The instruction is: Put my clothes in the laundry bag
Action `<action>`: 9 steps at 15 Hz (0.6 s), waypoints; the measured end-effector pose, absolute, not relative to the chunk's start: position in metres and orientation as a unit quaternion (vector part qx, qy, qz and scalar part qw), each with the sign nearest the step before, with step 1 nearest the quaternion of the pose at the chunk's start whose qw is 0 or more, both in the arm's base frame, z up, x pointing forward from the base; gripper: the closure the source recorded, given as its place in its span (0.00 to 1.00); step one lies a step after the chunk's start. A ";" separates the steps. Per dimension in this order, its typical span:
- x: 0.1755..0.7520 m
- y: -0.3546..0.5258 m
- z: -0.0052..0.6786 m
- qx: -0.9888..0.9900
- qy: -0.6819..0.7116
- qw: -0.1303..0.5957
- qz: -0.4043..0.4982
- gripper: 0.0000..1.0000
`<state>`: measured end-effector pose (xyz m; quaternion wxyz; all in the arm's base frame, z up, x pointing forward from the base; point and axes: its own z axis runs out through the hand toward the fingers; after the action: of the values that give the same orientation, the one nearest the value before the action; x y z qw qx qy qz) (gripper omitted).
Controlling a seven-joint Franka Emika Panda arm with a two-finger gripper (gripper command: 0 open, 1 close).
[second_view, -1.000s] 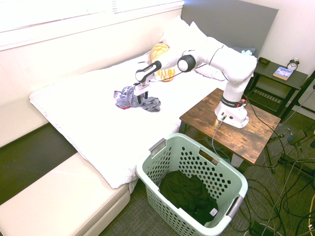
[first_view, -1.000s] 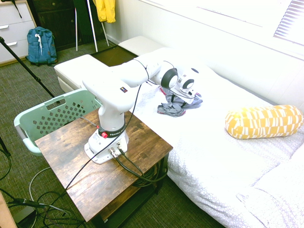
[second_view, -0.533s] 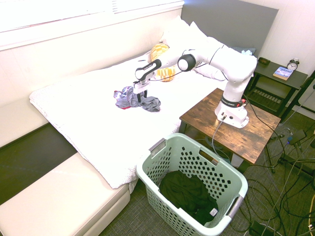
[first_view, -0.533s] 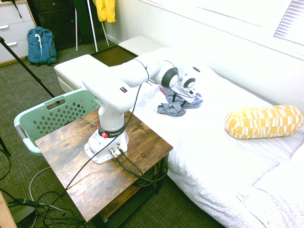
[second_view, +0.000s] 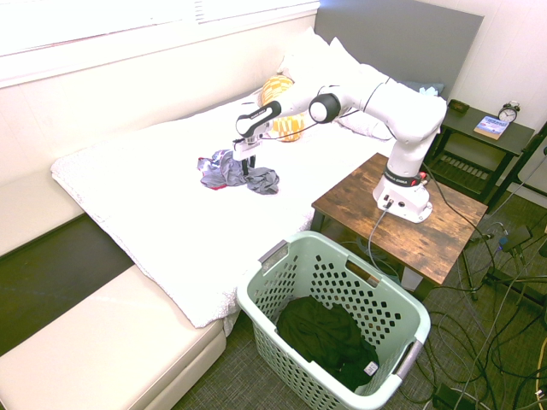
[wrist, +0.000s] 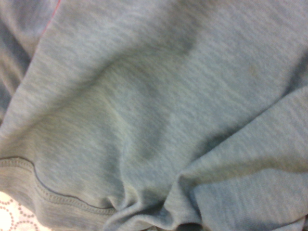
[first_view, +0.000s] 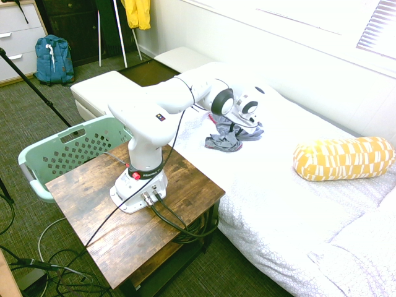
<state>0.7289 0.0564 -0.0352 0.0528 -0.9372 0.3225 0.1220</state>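
Claw (second_view: 248,165) down at the grey garment (second_view: 264,180) on the bed (second_view: 171,231), it stood right at the cloth; whether it was wide, narrow or already gripping could not be told. The garment lay crumpled on the bed, well in from the edges and on the far side of the yellow cushion (first_view: 343,159) from the headboard (second_view: 402,43). In the wrist view its fabric filled nearly everything, with a stitched hem, a thin red line of trim and a bit of patterned sheet (wrist: 14,216) beside it.

The basket (second_view: 402,306) stood upright on the floor beside the bed, a dark cloth (second_view: 320,335) with a white label lying inside. That looked like one piece done; the grey garment was the only other one to be seen for it. The job seemed perhaps half finished: the grip had to be made sure, then the lift, the carry across the bed's near edge and the drop remained.
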 end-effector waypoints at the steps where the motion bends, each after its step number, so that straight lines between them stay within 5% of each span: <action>1: 0.730 0.056 -0.034 -0.937 0.323 0.055 0.123 1.00; 9: 0.733 0.053 -0.026 -0.934 0.323 0.075 0.130 1.00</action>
<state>0.7335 0.0527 -0.0264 0.0747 -0.9344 0.3232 0.1299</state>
